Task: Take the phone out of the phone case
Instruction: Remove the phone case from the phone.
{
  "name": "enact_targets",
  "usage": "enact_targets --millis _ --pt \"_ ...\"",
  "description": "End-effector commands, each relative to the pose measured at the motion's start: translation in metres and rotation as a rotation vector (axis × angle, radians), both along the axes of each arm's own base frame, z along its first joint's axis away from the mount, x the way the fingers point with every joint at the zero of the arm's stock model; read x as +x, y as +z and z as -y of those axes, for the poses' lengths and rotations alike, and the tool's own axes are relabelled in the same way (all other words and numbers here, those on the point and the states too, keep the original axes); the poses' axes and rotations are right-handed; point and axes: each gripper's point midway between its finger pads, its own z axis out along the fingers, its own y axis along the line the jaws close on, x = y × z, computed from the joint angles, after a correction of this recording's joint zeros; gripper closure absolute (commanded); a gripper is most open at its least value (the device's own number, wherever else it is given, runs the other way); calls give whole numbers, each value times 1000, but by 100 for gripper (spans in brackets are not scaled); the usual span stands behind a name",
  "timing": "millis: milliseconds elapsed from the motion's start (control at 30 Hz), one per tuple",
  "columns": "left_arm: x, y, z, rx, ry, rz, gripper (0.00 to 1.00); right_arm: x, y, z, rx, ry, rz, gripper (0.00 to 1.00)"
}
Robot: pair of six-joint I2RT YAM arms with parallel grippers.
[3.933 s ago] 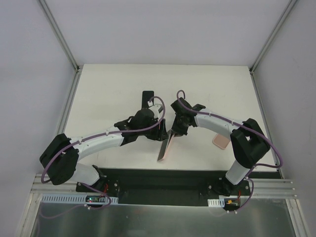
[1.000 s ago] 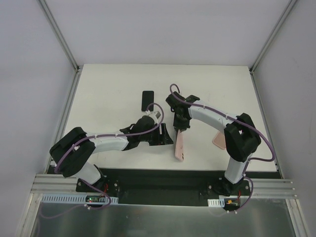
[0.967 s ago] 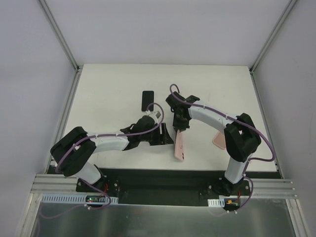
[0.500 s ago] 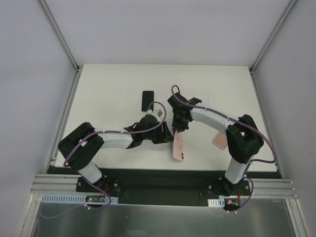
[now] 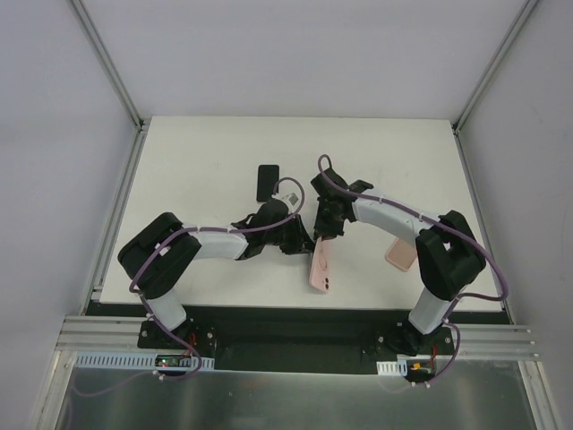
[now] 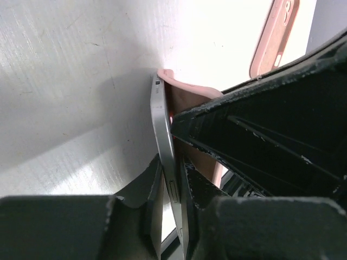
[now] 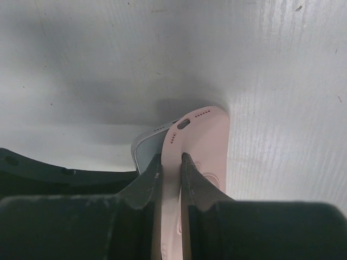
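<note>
The pink phone case (image 5: 320, 269) stands tilted on the table at front centre, its back with the camera cutout showing in the top view. My right gripper (image 5: 323, 235) is shut on the case's edge (image 7: 198, 138), its fingers (image 7: 149, 179) pinching the pink wall. The silver phone (image 6: 161, 127) is partly peeled out of the case, and its corner (image 7: 145, 150) shows beside the pink edge. My left gripper (image 5: 300, 242) is shut on the phone's edge, low in the left wrist view (image 6: 172, 187). The two grippers are close together.
A black phone (image 5: 267, 182) lies flat behind the left gripper. A second pink case (image 5: 400, 257) lies at the right near the right arm's elbow; it also shows in the left wrist view (image 6: 274, 38). Both arms crowd the table's front centre.
The left gripper has moved right and down to the case and closed on the phone's edge. The case has shifted slightly, its back now turned more to the top camera.
</note>
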Motion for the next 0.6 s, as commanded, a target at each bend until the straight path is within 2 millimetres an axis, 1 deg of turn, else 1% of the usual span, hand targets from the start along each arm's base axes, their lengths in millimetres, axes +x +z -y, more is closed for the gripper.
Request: enact_targets --millis 0,33,133,167,200,233,267,300,333,367,400,433,467,500,567 --pt "4 19 18 -83 -57 18 96 -34 -51 -10 37 5 -171 99" --pt "4 20 19 -83 -59 15 100 -34 -49 -10 42 7 -167 99" --pt "7 20 12 -56 -44 17 100 -34 -45 -3 46 -4 -159 99" --pt "6 16 6 -39 -36 10 100 -33 -44 2 44 -15 -155 99" --pt "13 22 -1 -42 -8 21 100 -33 -43 8 39 -22 -152 99" --pt "16 22 -8 -33 14 24 100 -37 -42 16 34 -25 -149 99" --pt "15 16 -18 -14 31 9 100 -36 -40 23 34 -41 -143 99" --pt "18 24 -25 -25 49 24 100 -37 -40 30 26 -48 -139 99" --pt "25 22 -37 -18 81 21 100 -37 -34 34 34 -53 -122 99" --pt "28 25 -43 -20 97 29 100 -40 -36 43 18 -56 -118 99" --pt "30 34 -47 -30 107 43 100 -40 -33 47 13 -60 -112 99" --pt "35 36 -55 -30 131 48 100 -42 -28 50 14 -60 -99 99" --pt "38 40 -59 -30 140 62 100 -43 -26 53 9 -58 -95 99" --pt "38 49 -62 -34 148 76 100 -43 -23 54 6 -59 -85 98" --pt "42 57 -67 -31 163 99 100 -42 -13 56 17 -60 -60 99"
